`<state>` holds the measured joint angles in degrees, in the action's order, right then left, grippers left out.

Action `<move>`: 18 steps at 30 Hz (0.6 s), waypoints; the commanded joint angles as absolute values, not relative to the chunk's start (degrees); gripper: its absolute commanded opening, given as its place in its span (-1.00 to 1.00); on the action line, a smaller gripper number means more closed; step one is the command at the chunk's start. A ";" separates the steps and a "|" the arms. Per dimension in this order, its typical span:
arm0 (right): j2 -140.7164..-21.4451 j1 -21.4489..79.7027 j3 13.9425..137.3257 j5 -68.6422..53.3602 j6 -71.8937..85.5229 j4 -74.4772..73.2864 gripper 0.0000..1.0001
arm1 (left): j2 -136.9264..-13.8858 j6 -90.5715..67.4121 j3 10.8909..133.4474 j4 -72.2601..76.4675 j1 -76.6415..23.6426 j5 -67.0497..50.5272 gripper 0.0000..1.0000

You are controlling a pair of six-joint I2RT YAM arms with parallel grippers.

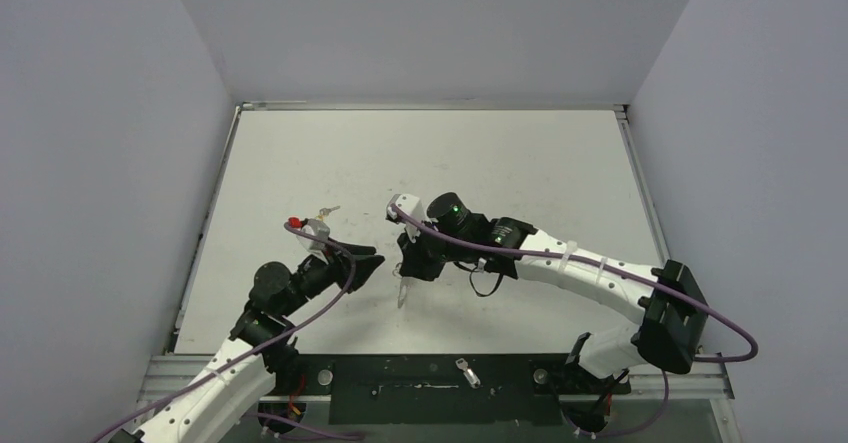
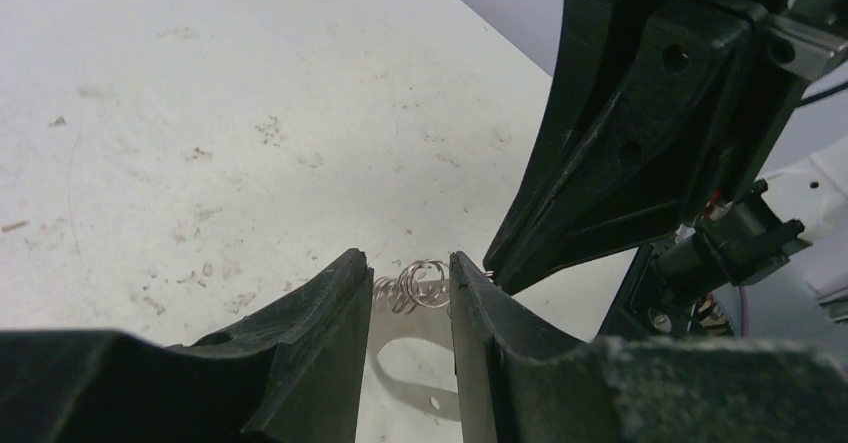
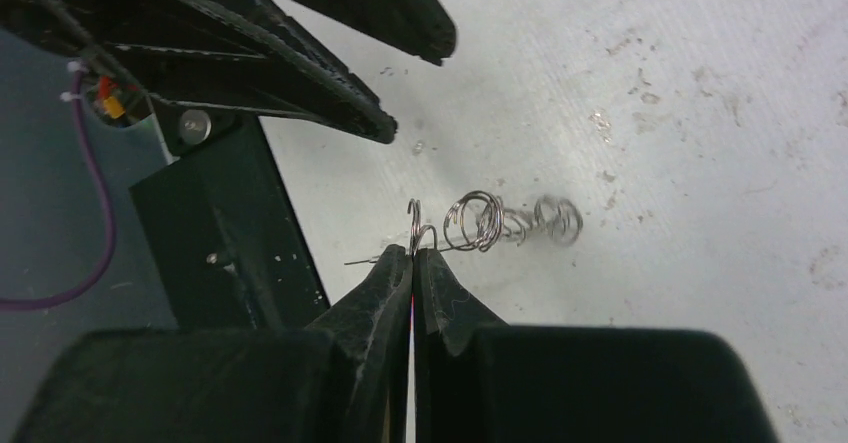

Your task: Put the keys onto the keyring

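A flat silver keyring (image 2: 415, 323) is hanging from the right tool, toward the near edge of the counter (image 1: 450, 153). Its chain of small rings (image 3: 500, 221) is running to the right tool (image 3: 412, 253), which is pinching the end ring. A small silver key (image 1: 466, 371) is lying on the black strip (image 1: 400, 375) along that edge.

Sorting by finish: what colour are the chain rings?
Silver chain rings, clearest in the right wrist view.

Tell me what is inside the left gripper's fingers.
Nothing: the flat silver keyring, with its chain of small rings, is beyond the tips, held by the right gripper. The fingers are part open and empty.
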<state>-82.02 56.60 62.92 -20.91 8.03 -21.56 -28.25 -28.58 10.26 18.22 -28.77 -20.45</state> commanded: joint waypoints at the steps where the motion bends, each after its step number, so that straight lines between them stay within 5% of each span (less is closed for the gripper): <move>1: -78.44 56.03 63.55 -30.90 4.28 -19.82 -1.00 | -26.55 -19.94 9.09 27.46 -28.91 -26.40 -0.34; 9: -78.43 54.67 60.83 -34.00 5.18 -16.51 -1.00 | -30.49 -14.73 8.36 30.50 -30.74 -29.36 -0.37; 18: -79.30 51.68 56.63 -41.09 13.21 -5.55 -1.00 | -35.71 -4.46 6.07 32.18 -43.75 -23.45 -0.39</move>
